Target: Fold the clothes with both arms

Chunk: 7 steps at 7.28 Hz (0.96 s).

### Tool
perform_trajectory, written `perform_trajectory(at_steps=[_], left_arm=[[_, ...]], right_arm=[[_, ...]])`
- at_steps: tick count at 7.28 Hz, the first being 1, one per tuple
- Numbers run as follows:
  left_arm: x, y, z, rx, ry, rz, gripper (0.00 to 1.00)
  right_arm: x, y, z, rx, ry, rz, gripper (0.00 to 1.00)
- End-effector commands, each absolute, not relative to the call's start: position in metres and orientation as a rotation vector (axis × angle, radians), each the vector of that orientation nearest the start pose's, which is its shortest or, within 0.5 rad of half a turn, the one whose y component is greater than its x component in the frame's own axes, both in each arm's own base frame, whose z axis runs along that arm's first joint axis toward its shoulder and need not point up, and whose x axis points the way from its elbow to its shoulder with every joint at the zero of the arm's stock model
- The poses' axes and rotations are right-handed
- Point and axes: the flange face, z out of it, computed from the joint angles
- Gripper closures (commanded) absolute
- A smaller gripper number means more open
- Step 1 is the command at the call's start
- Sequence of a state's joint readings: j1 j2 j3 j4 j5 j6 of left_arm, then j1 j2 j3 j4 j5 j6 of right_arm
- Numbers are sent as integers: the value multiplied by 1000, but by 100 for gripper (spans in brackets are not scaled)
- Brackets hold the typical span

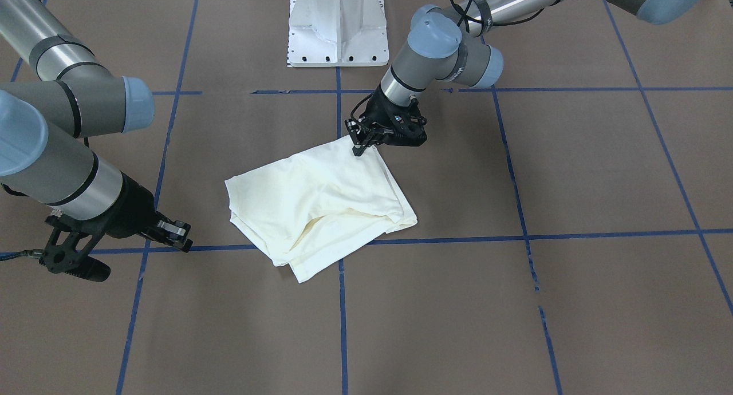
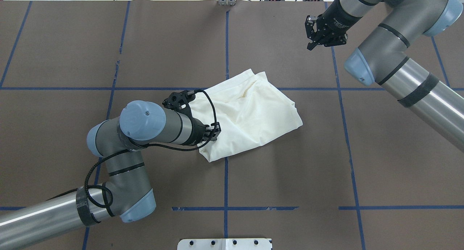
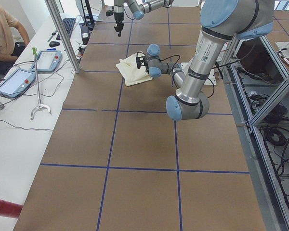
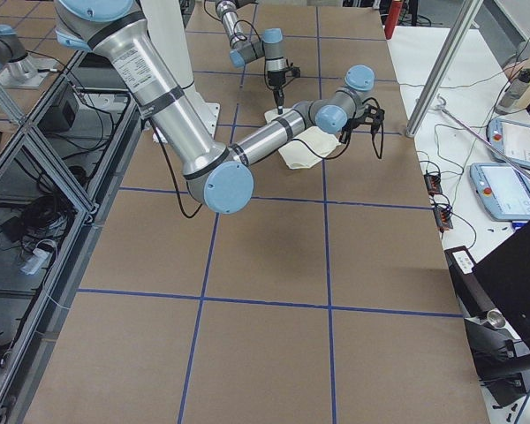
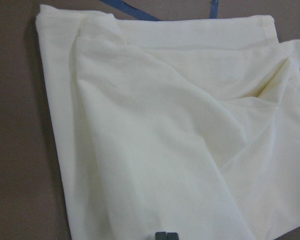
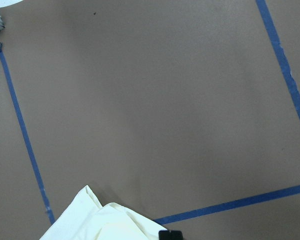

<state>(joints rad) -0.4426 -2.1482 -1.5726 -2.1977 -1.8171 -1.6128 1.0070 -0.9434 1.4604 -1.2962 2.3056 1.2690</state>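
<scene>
The cream shirt [image 1: 320, 206] lies folded into a rough square in the middle of the brown table, plain side up. Its cat print and lettering are hidden. It also shows in the overhead view [image 2: 250, 112] and fills the left wrist view [image 5: 155, 125]. My left gripper [image 1: 359, 149] is shut, with its tips pinching the shirt's corner nearest the robot base. The cloth there is lifted slightly. My right gripper [image 2: 311, 45] is shut and empty, above the bare table beyond the shirt's far right side. The right wrist view shows only one shirt corner [image 6: 100, 222].
The white pedestal base [image 1: 338, 28] stands at the robot's edge of the table. Blue tape lines [image 1: 458, 237] grid the brown surface. In the exterior left view an operator [image 3: 5, 29] sits at a side bench with control tablets [image 3: 14, 82].
</scene>
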Motion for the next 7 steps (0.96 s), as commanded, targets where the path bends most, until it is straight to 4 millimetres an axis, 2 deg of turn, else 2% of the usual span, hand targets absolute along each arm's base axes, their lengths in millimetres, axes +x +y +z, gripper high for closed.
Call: perform_trajectory(at_steps=[1,4,5,6,7], left_arm=[[581,-381,265,12,1188,-261,100],[560,-374,273,11,1190,-262,100],[547,-370,283,12,1184,-264,100],[519,-373,292,36,1186,-264,100],[496,-372,296,101,1164,-189,100]], right_arm=[[-327,-638,293,-92,-1025,349,100],[-335,-634,293,-95,-1021,341,100],[-336,-633,294,-97,-1022,338,100],[-328,-632,299,-98,-1021,347,100],[-310,-623,316,-97,-1015,362,100]])
